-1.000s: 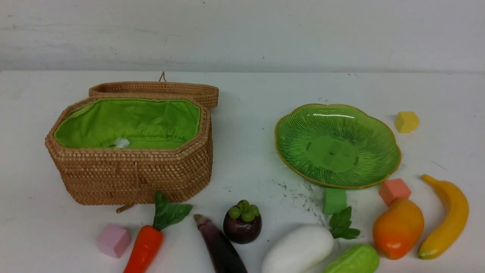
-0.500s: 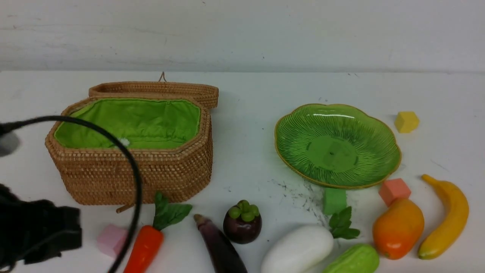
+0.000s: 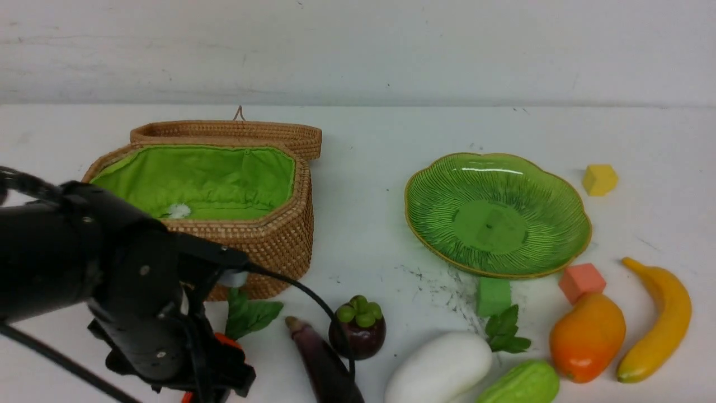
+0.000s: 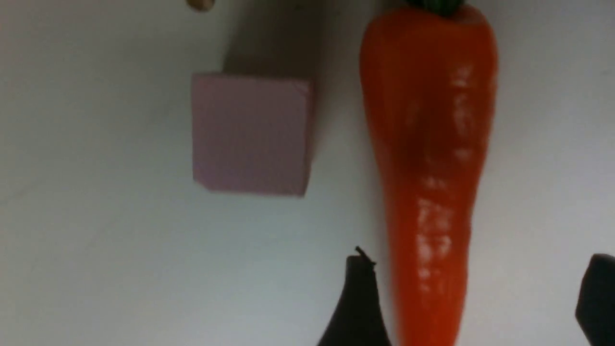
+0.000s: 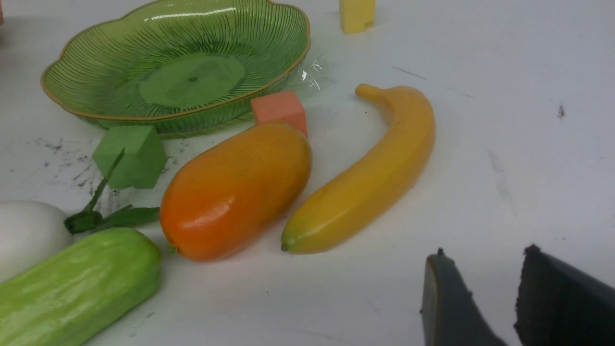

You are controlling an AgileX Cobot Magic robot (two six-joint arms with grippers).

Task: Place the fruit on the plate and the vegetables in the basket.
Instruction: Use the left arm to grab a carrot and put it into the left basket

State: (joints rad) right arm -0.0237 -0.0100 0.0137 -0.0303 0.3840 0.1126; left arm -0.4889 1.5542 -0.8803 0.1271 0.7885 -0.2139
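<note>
Left claw (image 4: 478, 262) hangs low just in front of the basket (image 3: 263, 246), its fingers spread wide to either side of the thin end of the carrot (image 4: 427, 144). One tip sits just beside the carrot, the other stands clear of it, and nothing is pinched. A pink cube (image 4: 250, 134) lies beside the carrot, apart from it. The carrot's leaves reach back to the basket's front wall. The basket stands open, its lid (image 3: 229, 131) tipped back behind it.

Right of the basket's front corner lie the eggplant (image 3: 324, 364) and the mangosteen (image 3: 361, 333), close together. Further right of the basket come the radish (image 3: 439, 369) and cucumber (image 3: 520, 383), then the mango (image 3: 587, 336) and banana (image 3: 663, 319). The plate (image 3: 495, 184) sits bare, well to the basket's right.

The right claw (image 5: 485, 252) hovers over the table (image 3: 363, 168) far to the basket's right, beside the banana, fingers parted with nothing between them
</note>
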